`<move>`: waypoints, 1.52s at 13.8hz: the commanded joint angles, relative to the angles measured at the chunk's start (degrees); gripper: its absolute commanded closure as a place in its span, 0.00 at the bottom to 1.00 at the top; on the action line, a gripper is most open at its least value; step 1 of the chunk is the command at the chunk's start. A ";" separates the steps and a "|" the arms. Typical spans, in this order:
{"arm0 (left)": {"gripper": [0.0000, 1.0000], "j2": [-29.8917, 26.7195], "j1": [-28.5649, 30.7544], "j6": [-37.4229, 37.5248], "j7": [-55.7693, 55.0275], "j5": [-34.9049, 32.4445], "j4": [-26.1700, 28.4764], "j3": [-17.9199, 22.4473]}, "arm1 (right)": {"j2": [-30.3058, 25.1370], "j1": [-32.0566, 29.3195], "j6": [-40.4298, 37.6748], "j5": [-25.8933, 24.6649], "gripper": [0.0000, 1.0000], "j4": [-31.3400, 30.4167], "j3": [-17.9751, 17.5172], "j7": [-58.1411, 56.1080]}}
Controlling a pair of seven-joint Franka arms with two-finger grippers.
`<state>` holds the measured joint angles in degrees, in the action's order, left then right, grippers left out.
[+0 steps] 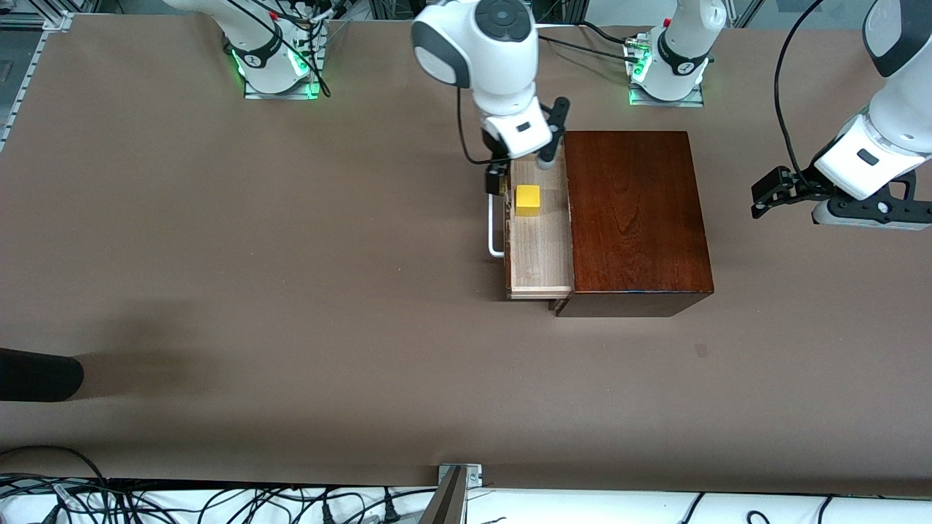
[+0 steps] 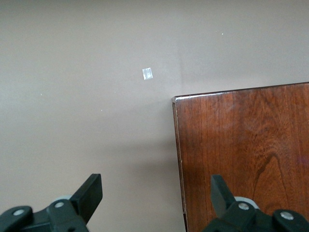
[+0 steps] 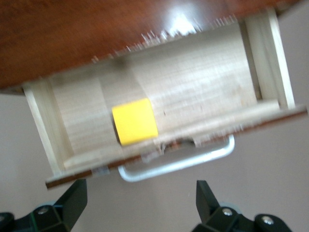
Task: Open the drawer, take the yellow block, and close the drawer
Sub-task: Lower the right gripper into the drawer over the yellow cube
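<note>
The drawer (image 1: 540,255) stands pulled out of the mahogany box (image 1: 637,218) toward the right arm's end of the table, white handle (image 1: 495,234) outward. The yellow block (image 1: 528,200) lies in its pale wood tray, toward the end farther from the front camera. My right gripper (image 1: 521,169) hangs open just above that end of the drawer with nothing between its fingers. In the right wrist view the yellow block (image 3: 134,121) lies in the drawer (image 3: 203,92), with the handle (image 3: 178,159) close to the right gripper (image 3: 140,198). My left gripper (image 1: 764,193) waits open above the table beside the box.
In the left wrist view the left gripper (image 2: 154,193) straddles a corner edge of the box (image 2: 241,154), with a small pale patch (image 2: 147,73) on the table. A dark object (image 1: 36,375) juts in at the right arm's end. Cables (image 1: 218,502) run along the near edge.
</note>
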<state>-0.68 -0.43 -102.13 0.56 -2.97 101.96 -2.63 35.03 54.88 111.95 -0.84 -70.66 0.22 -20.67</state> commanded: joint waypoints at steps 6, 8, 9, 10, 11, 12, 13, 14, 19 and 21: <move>0.00 -0.90 -0.80 0.27 0.50 1.30 0.52 -0.09 | 10.58 2.69 4.15 -2.50 0.00 7.29 0.92 -4.38; 0.00 -0.81 -0.71 0.27 0.50 1.38 0.52 -0.09 | 11.28 2.95 5.21 -3.02 0.00 7.29 0.92 -4.30; 0.00 -0.81 -0.71 0.27 0.58 1.30 0.52 -0.09 | 11.64 3.04 5.30 -3.20 0.00 7.29 0.92 -4.12; 0.00 -0.81 -0.71 0.27 0.59 1.38 0.52 -0.09 | 11.99 3.04 5.30 -3.29 0.00 7.29 0.92 -4.03; 0.00 -0.81 -0.80 0.27 0.67 1.38 0.44 -0.09 | 12.25 3.13 5.30 -3.38 0.00 7.29 0.92 -4.03; 0.00 -0.81 -0.80 0.27 0.67 1.38 0.44 -0.09 | 12.60 3.13 5.39 -3.38 0.00 7.29 1.01 -4.03; 0.00 -0.81 -0.80 0.35 0.76 1.38 0.00 -0.09 | 12.87 3.13 6.00 -3.38 0.00 7.29 1.01 -4.03; 0.00 -0.73 -0.80 0.35 0.76 1.38 -0.18 -0.09 | 13.13 3.04 6.52 -3.38 0.02 7.29 1.01 -3.94; 0.00 -0.73 -0.89 0.35 0.85 1.38 -0.18 -0.27 | 13.31 2.87 6.79 -3.29 1.00 7.38 1.53 -3.59; 0.00 -0.73 -0.89 0.96 0.85 1.38 -0.62 -0.27 | 12.70 2.60 6.18 -3.21 1.00 7.47 1.71 -3.86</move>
<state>-0.69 -1.09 -102.11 0.53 -2.96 101.83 -3.04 47.53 57.34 118.92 -3.62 -65.00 1.42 -24.00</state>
